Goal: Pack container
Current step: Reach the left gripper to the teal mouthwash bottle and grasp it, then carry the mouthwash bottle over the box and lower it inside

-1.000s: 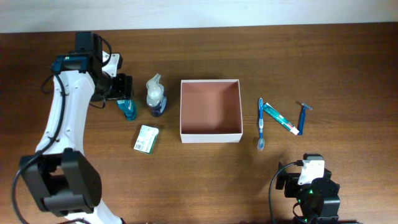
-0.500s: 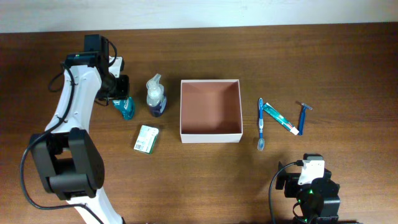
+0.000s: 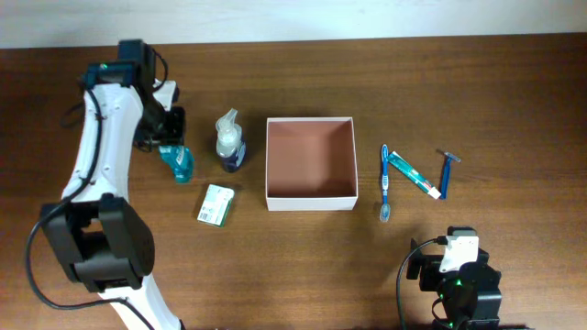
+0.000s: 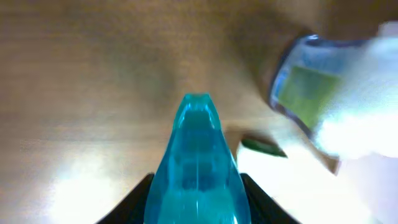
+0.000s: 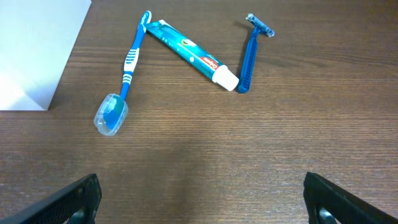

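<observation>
The container (image 3: 310,203), a square white-walled box with a pinkish-brown inside, stands open at the table's middle. My left gripper (image 3: 168,147) is left of it, shut on a teal translucent bottle (image 3: 178,163). In the left wrist view that teal bottle (image 4: 198,155) fills the gap between the dark fingers (image 4: 134,202) of the left gripper (image 4: 198,208). My right gripper (image 5: 202,202) is open over bare wood near the front right, with nothing between its fingers. It appears in the overhead view as the right gripper (image 3: 456,275).
A small bottle with a white sprayer (image 3: 229,142) stands between the teal bottle and the container. A green-and-white packet (image 3: 215,203) lies in front of it. Right of the container lie a toothbrush (image 5: 127,68), a toothpaste tube (image 5: 194,55) and a blue razor (image 5: 250,56).
My left gripper has shut on the teal bottle and carried it slightly to the left, away from the sprayer bottle. The right arm has not moved.
</observation>
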`<action>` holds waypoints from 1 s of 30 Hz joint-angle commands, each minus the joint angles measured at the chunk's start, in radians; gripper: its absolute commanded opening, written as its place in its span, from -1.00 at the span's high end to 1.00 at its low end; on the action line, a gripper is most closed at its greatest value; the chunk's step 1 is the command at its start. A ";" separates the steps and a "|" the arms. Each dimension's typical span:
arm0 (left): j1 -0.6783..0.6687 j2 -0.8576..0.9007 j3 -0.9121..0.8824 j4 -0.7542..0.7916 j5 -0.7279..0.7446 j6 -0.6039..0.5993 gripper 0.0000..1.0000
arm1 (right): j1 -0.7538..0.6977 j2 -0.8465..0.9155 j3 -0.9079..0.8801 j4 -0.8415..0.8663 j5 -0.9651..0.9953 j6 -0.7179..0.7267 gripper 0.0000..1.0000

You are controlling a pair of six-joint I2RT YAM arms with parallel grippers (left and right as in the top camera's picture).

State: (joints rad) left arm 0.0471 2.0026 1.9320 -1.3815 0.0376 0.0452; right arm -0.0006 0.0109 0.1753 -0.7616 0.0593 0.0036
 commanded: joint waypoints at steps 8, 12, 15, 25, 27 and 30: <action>-0.183 -0.276 0.316 -0.199 0.187 -0.001 0.77 | -0.006 -0.008 -0.009 -0.001 -0.002 0.008 -0.98; -0.322 -0.299 0.315 -0.190 0.164 -0.007 0.77 | -0.006 -0.008 -0.009 -0.001 -0.002 0.008 -0.98; -0.429 -0.286 0.283 -0.145 0.102 -0.007 0.77 | -0.006 -0.008 -0.009 -0.001 -0.002 0.008 -0.97; -0.629 -0.082 0.056 0.187 0.060 -0.006 0.77 | -0.006 -0.008 -0.009 -0.001 -0.002 0.008 -0.98; -0.634 -0.022 0.049 0.232 0.051 -0.007 0.78 | -0.006 -0.008 -0.009 -0.001 -0.002 0.008 -0.97; -0.635 0.059 0.049 0.292 0.051 -0.006 0.78 | -0.006 -0.008 -0.009 -0.001 -0.002 0.008 -0.98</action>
State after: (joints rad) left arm -0.5884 2.0159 1.9747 -1.1309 0.1066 0.0418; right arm -0.0006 0.0109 0.1753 -0.7616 0.0597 0.0036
